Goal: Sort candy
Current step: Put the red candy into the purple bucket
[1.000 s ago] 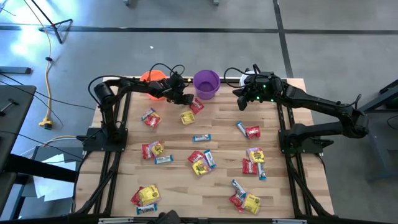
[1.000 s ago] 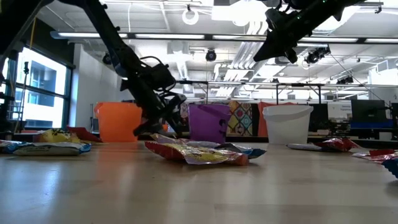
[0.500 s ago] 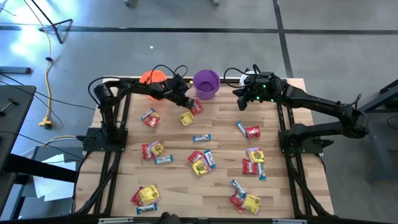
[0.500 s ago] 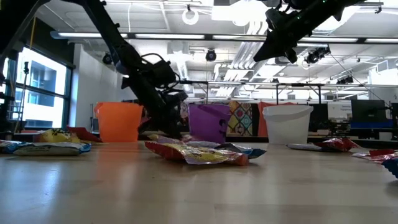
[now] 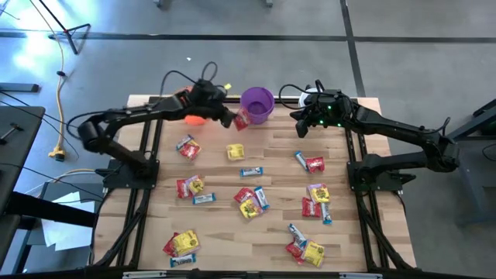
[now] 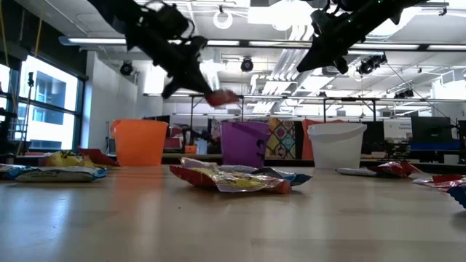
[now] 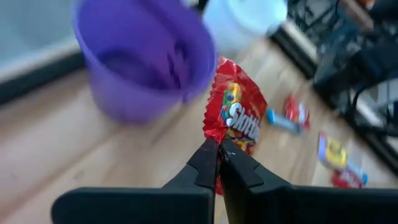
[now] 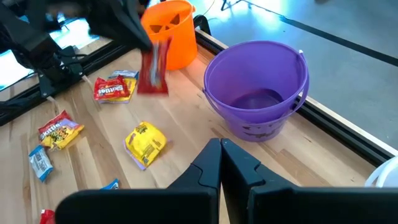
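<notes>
My left gripper (image 5: pixel 232 118) is raised above the table's far side, just left of the purple cup (image 5: pixel 256 105), and is shut on a red candy packet (image 7: pixel 235 115). That packet also shows in the low view (image 6: pixel 220 97) and in the right wrist view (image 8: pixel 152 68). An orange cup (image 5: pixel 188 97) stands behind the left arm. My right gripper (image 5: pixel 301 128) hangs shut and empty above the far right of the table. It is close to the white cup (image 6: pixel 336 144). Red, yellow and blue candy lies flat across the table. My left gripper pinches the red packet at its near edge (image 7: pixel 211 134) between its two fingers. The rest of the packet sticks out beyond the fingertips toward the purple cup. The packet is lifted clear of the table, well above the cups' rims in the low view.
A yellow packet (image 5: pixel 234 150) and a blue bar (image 5: pixel 250 172) lie near the table's middle. Candy clusters lie at the near left (image 5: pixel 182 244), the near right (image 5: pixel 306 248) and the right (image 5: pixel 316 198). The three cups line the far edge.
My left gripper has shut on the red packet that lay near the purple cup. It has then risen with it and drawn slightly toward the far edge. The packet has left the table and hangs clear.
</notes>
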Robot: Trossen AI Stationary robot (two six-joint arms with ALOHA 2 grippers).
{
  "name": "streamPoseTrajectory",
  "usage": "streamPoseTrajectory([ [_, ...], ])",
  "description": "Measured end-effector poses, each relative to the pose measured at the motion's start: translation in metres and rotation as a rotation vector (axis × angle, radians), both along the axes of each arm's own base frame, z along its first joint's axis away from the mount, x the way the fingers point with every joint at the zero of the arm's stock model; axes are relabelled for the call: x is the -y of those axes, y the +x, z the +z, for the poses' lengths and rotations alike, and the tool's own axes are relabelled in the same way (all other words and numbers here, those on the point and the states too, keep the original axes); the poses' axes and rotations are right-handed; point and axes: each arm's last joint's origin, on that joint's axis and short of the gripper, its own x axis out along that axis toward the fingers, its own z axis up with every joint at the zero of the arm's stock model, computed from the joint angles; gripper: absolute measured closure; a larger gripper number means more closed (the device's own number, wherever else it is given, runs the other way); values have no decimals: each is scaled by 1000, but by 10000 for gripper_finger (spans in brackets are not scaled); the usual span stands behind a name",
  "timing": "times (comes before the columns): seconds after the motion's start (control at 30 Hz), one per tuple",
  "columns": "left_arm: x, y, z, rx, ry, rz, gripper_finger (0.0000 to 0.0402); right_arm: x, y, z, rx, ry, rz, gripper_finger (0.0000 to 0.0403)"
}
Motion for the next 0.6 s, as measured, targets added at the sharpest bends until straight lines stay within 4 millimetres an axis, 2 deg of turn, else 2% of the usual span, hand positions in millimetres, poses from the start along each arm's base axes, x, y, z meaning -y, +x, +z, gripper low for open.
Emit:
streamPoseTrajectory([
  [0.13,-17,3,28,48,84,27,401,0,0,0,0,0,0,403],
  [0.3,-48,27,49,7,183,-11,401,0,0,0,0,0,0,403],
  [0.43,-68,51,50,-96,233,-89,401,0,0,0,0,0,0,403],
  [0.6,-83,70,29,-193,236,-144,401,0,0,0,0,0,0,403],
])
